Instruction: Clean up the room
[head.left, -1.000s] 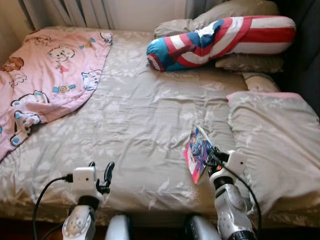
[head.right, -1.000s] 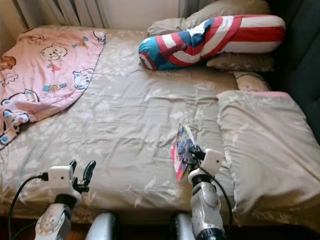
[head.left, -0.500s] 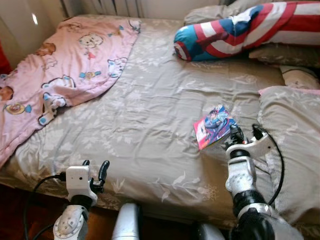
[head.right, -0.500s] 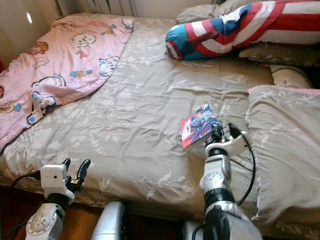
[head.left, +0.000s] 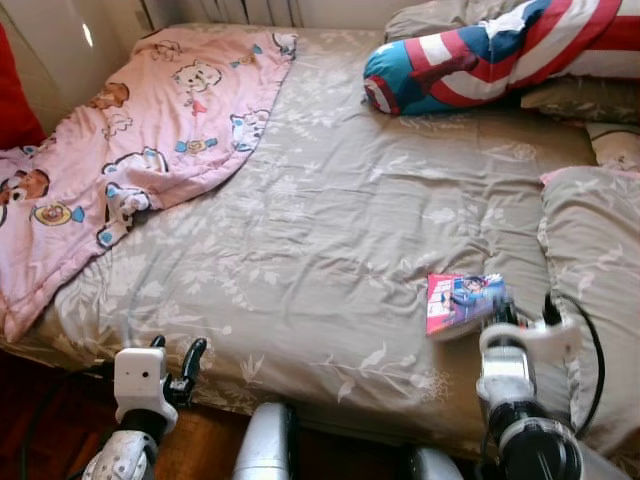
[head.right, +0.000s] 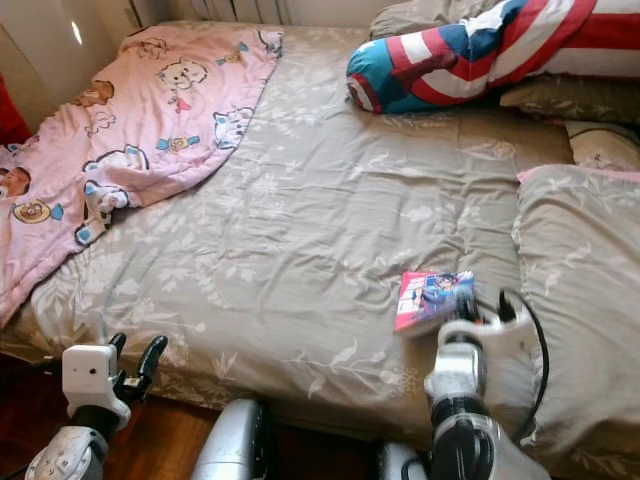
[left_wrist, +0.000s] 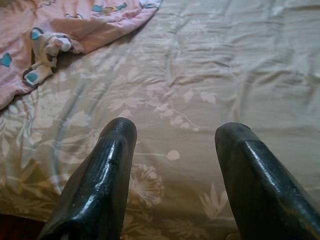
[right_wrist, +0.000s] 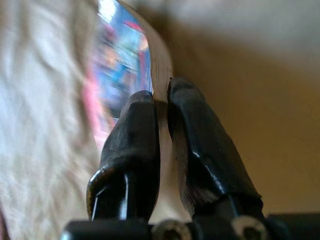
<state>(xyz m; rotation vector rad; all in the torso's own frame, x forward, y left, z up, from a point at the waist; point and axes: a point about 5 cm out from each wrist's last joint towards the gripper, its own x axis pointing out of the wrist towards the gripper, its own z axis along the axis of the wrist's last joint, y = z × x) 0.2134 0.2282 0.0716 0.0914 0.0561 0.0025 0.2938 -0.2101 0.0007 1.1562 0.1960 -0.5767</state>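
Glossy cover: thin comic book (head.left: 462, 303), pink spine edge, superhero art, pinched by right gripper (right_wrist: 162, 107) near one corner; most of it sticks out past the fingertips.
Right gripper state: both black fingers (right_wrist: 134, 135) clamped flat on the book, one on each face, no gap visible in the right wrist view.
Book position: at the tip of the right gripper, low over the grey floral bedspread (head.left: 330, 230); cannot tell if its far edge touches the fabric.
Beside right gripper: grey pillow (head.left: 600, 290) just to its outer side; cable loop off the wrist runs over the pillow edge.
Ahead of right gripper: striped red-white-blue bolster cushion (head.left: 480, 55) well away at the headboard end.
Left gripper (left_wrist: 175, 165): fingers spread, holding nothing, hangs at the near bed edge, bedspread ahead of it, pink cartoon blanket (head.left: 130, 150) further out to its outer side.
Step in hand (judgement): lifting the book briefly, then laying it back down on the bed.
How to do it well: corner pinch on a floppy book will droop and can peel out; keep clamp force up, keep the wrist level, lower it onto the bedspread before letting go, avoid snagging the pillow or cable.
Risk: pages fanning, book slipping before it is laid down.
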